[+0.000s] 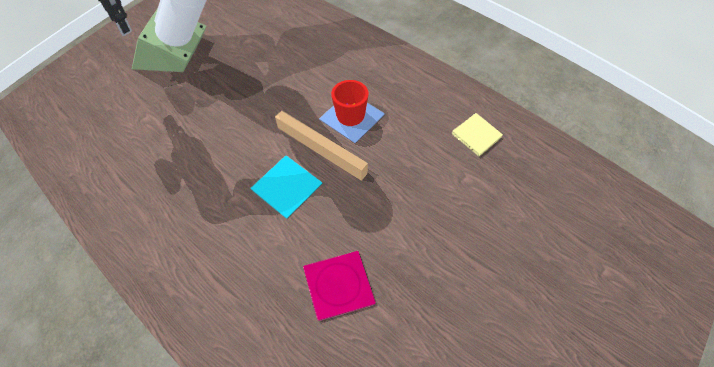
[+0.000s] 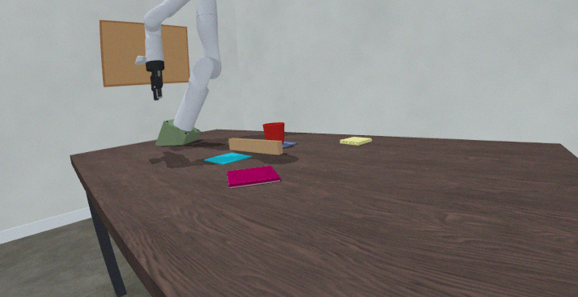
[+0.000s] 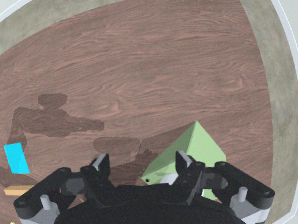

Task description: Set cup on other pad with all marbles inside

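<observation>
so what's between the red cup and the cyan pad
The wooden rail lies between the red cup and the cyan pad, as the top view shows.

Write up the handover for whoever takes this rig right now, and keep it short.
End effector: raised near the arm's base, fingers apart, nothing between them.
Cup: upright on the blue pad; specks show inside, marble count unclear.
Rail: between the blue pad and the cyan pad, which is probably the target.
Done: no part of the transfer.
Left: grasp the cup, lift it level over the rail, set its whole base on the target, release.
</observation>
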### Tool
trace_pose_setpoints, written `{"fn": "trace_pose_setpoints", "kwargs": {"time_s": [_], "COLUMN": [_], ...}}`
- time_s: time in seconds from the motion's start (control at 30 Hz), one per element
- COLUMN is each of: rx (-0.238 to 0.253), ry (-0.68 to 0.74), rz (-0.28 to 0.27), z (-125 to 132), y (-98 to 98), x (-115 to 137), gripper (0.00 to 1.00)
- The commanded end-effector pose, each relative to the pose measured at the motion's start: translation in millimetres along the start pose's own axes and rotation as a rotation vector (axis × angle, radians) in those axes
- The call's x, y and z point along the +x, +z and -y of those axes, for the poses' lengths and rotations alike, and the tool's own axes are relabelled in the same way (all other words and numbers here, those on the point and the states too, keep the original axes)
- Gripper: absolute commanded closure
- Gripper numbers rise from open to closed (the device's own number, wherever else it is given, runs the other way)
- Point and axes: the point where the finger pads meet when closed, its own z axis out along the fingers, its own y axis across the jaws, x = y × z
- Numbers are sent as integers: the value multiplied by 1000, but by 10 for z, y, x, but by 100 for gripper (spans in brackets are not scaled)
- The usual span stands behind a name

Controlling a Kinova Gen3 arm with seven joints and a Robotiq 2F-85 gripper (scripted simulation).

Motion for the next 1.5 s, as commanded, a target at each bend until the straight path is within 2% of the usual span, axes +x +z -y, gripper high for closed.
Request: {"fn": "trace_pose_setpoints", "kwargs": {"time_s": [0.0, 0.53, 0.97, 1.23, 1.47], "rx": [0, -1, -8, -15, -14], "ry": [-3, -48, -162, -302, -301], "rz": [-1, -2, -10, -20, -17], "z": [3, 72, 238, 457, 457], "y": [-4, -67, -196, -330, -321], "x": [1, -16, -57, -117, -134], "gripper": [100, 100, 100, 100, 100]}}
